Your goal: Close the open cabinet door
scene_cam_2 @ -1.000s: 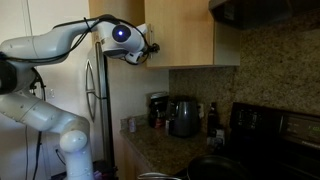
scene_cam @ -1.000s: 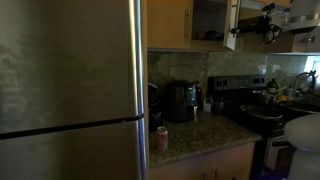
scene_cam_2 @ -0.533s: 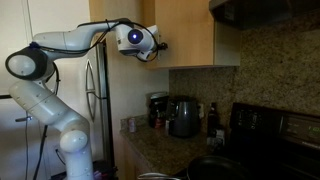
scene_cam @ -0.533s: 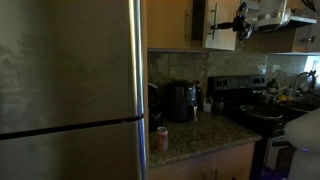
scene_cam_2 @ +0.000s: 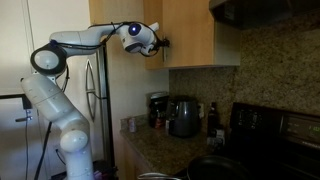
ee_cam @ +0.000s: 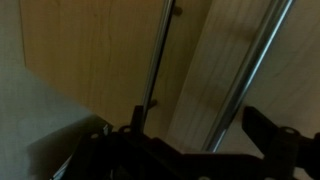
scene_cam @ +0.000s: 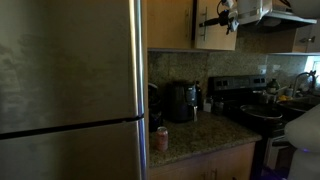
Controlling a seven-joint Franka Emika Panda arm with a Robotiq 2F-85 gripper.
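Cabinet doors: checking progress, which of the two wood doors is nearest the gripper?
The cabinet door beside the range hood: the gripper overlaps its front. The matching door by the refrigerator lies farther off.

Cabinet door [scene_cam: 215, 40] directly before hand [scene_cam: 212, 20]

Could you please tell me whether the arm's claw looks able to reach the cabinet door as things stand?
Likely yes: the claw hovers right by the cabinet door, and nothing shows between them in both exterior views.
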